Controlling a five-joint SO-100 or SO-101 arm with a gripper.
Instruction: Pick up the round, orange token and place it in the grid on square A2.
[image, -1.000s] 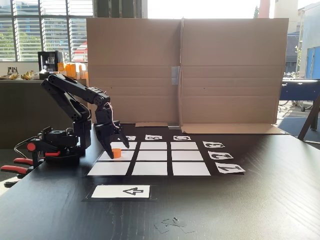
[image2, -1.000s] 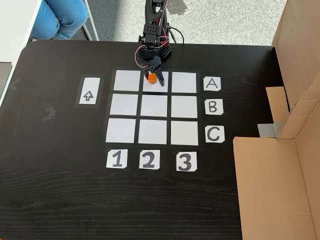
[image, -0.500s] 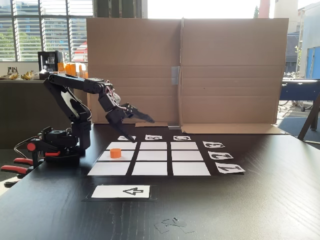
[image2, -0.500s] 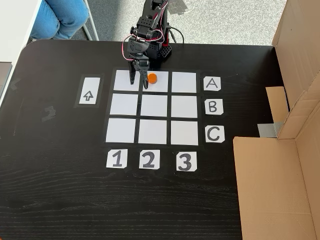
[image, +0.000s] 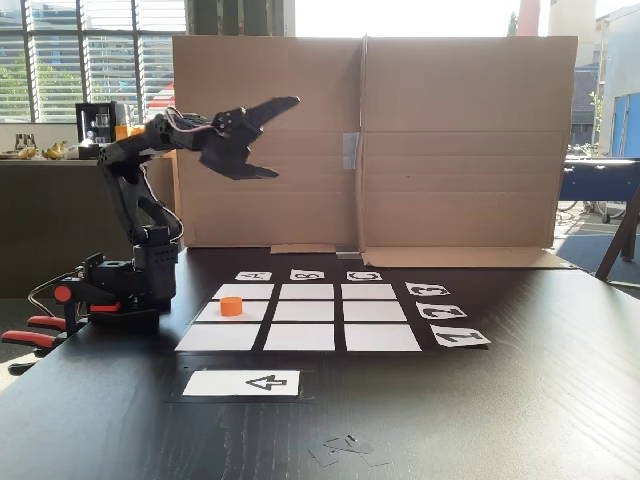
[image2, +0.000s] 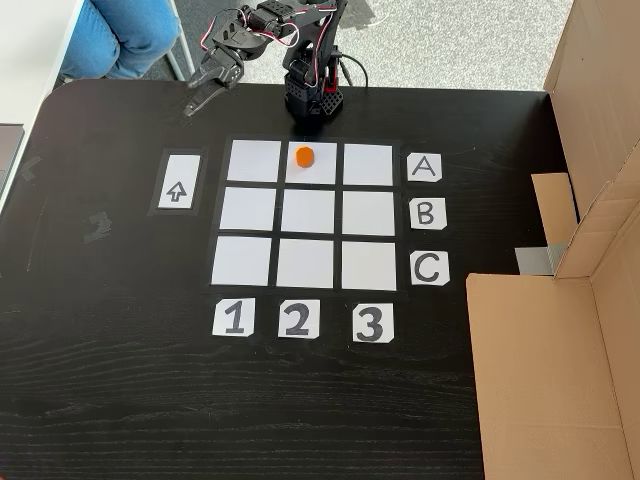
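Observation:
The orange token (image2: 305, 156) stands upright on square A2 (image2: 320, 174), the middle cell of the grid (image2: 308, 212) row beside the A card. In the side fixed view the token (image: 231, 306) sits on that same cell (image: 252, 311) at the grid's (image: 305, 311) left side. My gripper (image: 287, 137) is open and empty, raised high above the table and well clear of the token. From above, the gripper (image2: 192, 104) hangs over bare table beyond the grid's column-1 corner, left of the arm base (image2: 312, 95).
A white arrow card (image2: 176, 193) lies left of the grid. Letter cards A B C (image2: 426, 212) and number cards 1 2 3 (image2: 298, 320) edge it. A cardboard wall (image: 400, 140) and flap (image2: 540, 370) bound one side. Red clamps (image: 40, 330) hold the base. A person's legs (image2: 125, 35) sit beyond the table.
The gripper let go of the token on the cell, opened, then rose high and swung away to the left in the top view. The token stayed put.

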